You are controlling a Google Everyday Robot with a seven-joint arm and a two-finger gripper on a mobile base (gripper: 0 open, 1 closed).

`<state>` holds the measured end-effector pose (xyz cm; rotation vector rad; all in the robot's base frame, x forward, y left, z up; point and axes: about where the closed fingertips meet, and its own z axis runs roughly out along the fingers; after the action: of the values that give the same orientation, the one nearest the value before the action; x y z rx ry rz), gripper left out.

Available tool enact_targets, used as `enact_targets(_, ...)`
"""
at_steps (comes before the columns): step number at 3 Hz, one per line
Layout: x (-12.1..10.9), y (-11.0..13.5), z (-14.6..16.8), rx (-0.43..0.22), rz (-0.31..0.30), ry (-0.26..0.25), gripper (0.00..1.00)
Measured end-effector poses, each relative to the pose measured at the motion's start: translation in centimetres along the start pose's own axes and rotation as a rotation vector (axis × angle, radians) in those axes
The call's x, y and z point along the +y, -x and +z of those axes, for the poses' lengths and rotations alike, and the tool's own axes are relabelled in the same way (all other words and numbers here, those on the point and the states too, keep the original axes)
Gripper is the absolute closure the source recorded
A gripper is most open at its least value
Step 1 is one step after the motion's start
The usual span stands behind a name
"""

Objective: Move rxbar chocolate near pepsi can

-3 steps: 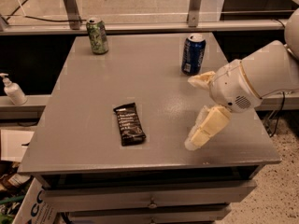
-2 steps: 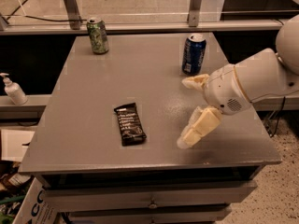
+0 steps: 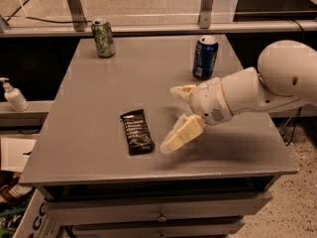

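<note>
The rxbar chocolate (image 3: pixel 138 131) lies flat on the grey table (image 3: pixel 99 98), left of centre near the front, dark wrapper with white lettering. The pepsi can (image 3: pixel 204 57) stands upright at the back right, dark blue with a silver top. My gripper (image 3: pixel 174 118) hangs over the table just right of the bar, between the bar and the can. Its two cream fingers (image 3: pixel 184 133) are spread apart and hold nothing. The white arm comes in from the right.
A green patterned can (image 3: pixel 103 38) stands at the table's back left. A white pump bottle (image 3: pixel 13 95) sits on a ledge left of the table. A metal rail and posts run behind the table. Drawers sit under the front edge.
My gripper has moved left across the table toward the rxbar, still open. The bar and both cans have not moved.
</note>
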<state>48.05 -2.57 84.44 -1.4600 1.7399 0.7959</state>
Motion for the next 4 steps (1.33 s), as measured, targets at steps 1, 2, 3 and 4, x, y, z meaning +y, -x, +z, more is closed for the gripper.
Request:
enact_targets(1,0.6,1.8,1.9,-0.064,0.008,0.025,0.0)
enact_targets(2,1.6,2.8,3.9,-0.097,0.014,0.052,0.0)
enact_targets(3,2.2,2.7,6.1,-0.106,0.021,0.074,0.0)
enact_targets(4,2.3,2.5,7.4,-0.107,0.03,0.079,0.0)
